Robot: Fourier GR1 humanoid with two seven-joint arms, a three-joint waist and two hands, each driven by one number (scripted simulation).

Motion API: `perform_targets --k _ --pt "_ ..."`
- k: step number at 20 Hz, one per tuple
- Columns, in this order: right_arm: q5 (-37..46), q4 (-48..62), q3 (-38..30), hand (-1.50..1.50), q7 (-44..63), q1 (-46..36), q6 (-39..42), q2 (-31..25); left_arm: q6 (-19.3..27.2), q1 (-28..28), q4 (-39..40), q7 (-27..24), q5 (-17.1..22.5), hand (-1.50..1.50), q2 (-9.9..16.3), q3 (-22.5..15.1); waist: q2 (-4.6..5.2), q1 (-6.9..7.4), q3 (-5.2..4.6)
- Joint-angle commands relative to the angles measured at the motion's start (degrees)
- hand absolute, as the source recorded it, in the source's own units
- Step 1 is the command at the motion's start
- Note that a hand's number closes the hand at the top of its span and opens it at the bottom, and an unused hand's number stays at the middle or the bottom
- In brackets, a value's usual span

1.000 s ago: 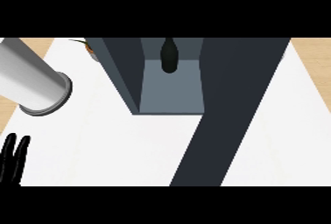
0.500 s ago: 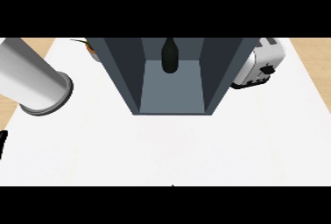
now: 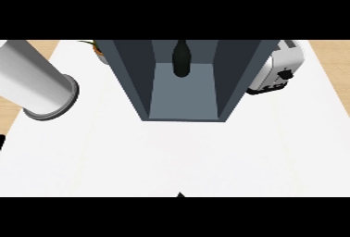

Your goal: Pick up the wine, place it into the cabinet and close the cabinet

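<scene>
The dark wine bottle (image 3: pixel 181 58) stands upright at the back of the grey-blue cabinet (image 3: pixel 183 99), whose front is open toward me. No door panel shows across the opening; only a tiny dark tip (image 3: pixel 180 194) pokes up at the bottom edge. A thin black sliver of my left hand (image 3: pixel 1 141) shows at the left edge. My right hand is out of sight.
A thick grey-white cylinder (image 3: pixel 37 83) slants in from the upper left, beside the cabinet. A white toaster (image 3: pixel 277 69) stands right of the cabinet. A small plant (image 3: pixel 99 46) peeks out behind the cabinet's left side. White counter (image 3: pixel 178 157) spreads in front.
The dark door panel that crossed the view a second ago has swung out of sight, uncovering the toaster. My left hand has slid almost fully off the left edge.
</scene>
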Motion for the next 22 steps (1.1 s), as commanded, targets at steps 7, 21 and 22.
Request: perform_targets --k 7,21,22 --pt "-9.3 12.8 -2.4 1.50 1.5 -21.5 -8.4 7.4 2.0 -4.7 -1.5 4.0 -0.6 -1.50 -2.2 -1.2 0.61 0.91 0.05" --pt "-20.0 45.8 -17.1 1.50 -10.5 -51.4 -9.9 7.8 1.2 -5.7 1.3 4.8 -2.7 -1.50 -6.2 -1.0 0.57 1.13 0.12" --pt "-18.4 46.6 -19.0 1.50 -8.4 -54.4 -8.8 7.8 0.5 -6.8 2.1 5.5 -2.0 -1.50 -5.8 -0.3 0.49 0.62 0.11"
